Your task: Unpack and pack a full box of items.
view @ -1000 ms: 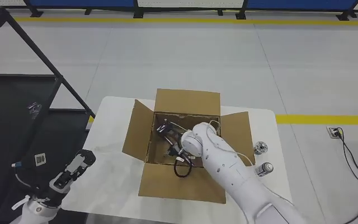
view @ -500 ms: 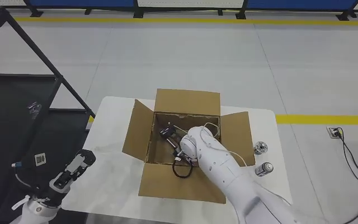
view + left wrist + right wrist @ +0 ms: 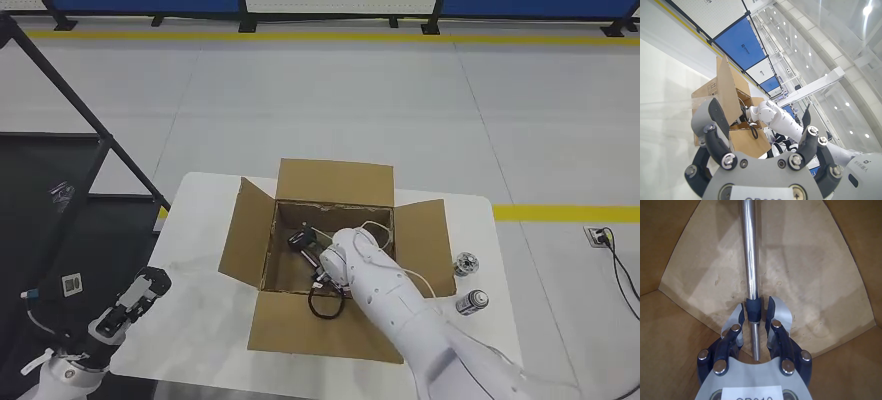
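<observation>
Inside the box (image 3: 335, 180), the right gripper (image 3: 756, 302) straddles a metal rod (image 3: 750, 256), fingers (image 3: 770, 308) parted, not touching it. The left gripper (image 3: 761, 106), released, is well outside the box.

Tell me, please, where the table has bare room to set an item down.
The widest bare patch of table lies between the box's left flap and the table's left edge. Right of the box is crowded: two cans stand by the right flap, and the right arm passes over the box's front flap.
</observation>
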You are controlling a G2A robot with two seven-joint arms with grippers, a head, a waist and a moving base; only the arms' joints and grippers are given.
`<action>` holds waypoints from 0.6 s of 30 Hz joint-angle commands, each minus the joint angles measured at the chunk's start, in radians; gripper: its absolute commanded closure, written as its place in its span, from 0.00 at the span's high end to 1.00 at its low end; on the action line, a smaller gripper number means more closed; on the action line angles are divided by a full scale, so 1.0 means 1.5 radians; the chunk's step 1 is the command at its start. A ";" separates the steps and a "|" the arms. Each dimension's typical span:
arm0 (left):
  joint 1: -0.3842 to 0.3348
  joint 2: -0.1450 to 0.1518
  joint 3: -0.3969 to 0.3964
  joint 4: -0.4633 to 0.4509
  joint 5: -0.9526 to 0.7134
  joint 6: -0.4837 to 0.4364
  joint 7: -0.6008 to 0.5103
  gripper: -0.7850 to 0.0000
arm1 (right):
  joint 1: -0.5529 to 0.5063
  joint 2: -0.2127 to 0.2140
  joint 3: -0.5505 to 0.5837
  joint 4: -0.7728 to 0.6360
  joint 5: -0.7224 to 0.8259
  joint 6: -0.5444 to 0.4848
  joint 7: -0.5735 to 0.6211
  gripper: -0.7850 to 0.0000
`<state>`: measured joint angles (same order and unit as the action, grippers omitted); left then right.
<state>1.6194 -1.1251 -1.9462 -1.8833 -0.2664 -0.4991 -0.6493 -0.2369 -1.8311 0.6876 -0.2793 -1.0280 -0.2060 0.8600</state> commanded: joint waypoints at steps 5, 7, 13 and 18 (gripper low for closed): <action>0.000 0.000 0.000 0.000 0.000 0.000 0.000 1.00 | 0.008 -0.006 0.001 0.023 0.002 0.007 -0.009 0.02; 0.000 0.000 0.000 0.000 0.000 0.000 0.000 1.00 | 0.011 -0.007 0.002 0.028 0.001 0.008 -0.013 0.00; 0.000 0.000 0.000 0.000 0.000 0.000 0.000 1.00 | 0.024 -0.006 0.011 0.035 0.009 -0.001 -0.034 0.00; 0.000 0.000 0.000 0.000 0.000 0.000 0.000 1.00 | 0.033 0.004 0.024 0.024 0.021 -0.063 -0.078 0.00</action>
<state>1.6194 -1.1251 -1.9462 -1.8833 -0.2664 -0.4991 -0.6493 -0.1887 -1.8283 0.7199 -0.2392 -0.9976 -0.2826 0.7547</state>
